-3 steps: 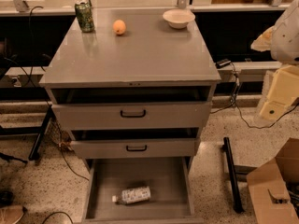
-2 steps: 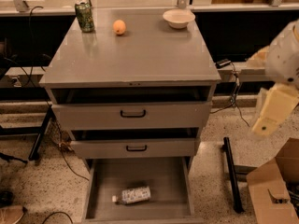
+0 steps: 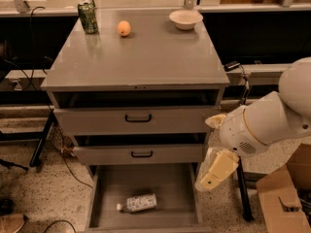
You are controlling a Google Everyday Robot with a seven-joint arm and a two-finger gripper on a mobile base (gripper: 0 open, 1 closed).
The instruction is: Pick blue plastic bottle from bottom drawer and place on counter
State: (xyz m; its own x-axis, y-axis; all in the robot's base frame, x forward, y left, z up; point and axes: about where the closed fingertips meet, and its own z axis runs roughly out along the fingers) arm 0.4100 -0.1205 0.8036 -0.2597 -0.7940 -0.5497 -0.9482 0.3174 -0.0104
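Speckled flooring (image 3: 29,188) is running under the grey cabinet, and the gripper (image 3: 213,173) is hanging just outside the cabinet's right edge. It is tilting down toward 7 o'clock, level with the gap between the middle and lowest drawers. It is fully open; it is carrying nothing that shows. Its cream casing is looking smooth and matte, and the bulbous white arm (image 3: 262,125) is swelling behind it at 2 o'clock.

At 8 o'clock from the gripper, the bottom drawer (image 3: 112,188) is standing pulled out, with flat, dull metal walls. The blue plastic bottle (image 3: 139,203) is lying on its side there, its white cap pointing toward 9 o'clock and a pale label wrapping its clear body. Likely light and smooth, it may be rolling easily.

So the task is barely starting, I judge: reaching in, grasping, lifting and placing all remain.

At 11 o'clock the counter (image 3: 141,62) is gleaming, glossy and broad. It is bearing a green can (image 3: 88,17), an orange fruit (image 3: 124,28) and a pale bowl (image 3: 185,18) along its far edge.
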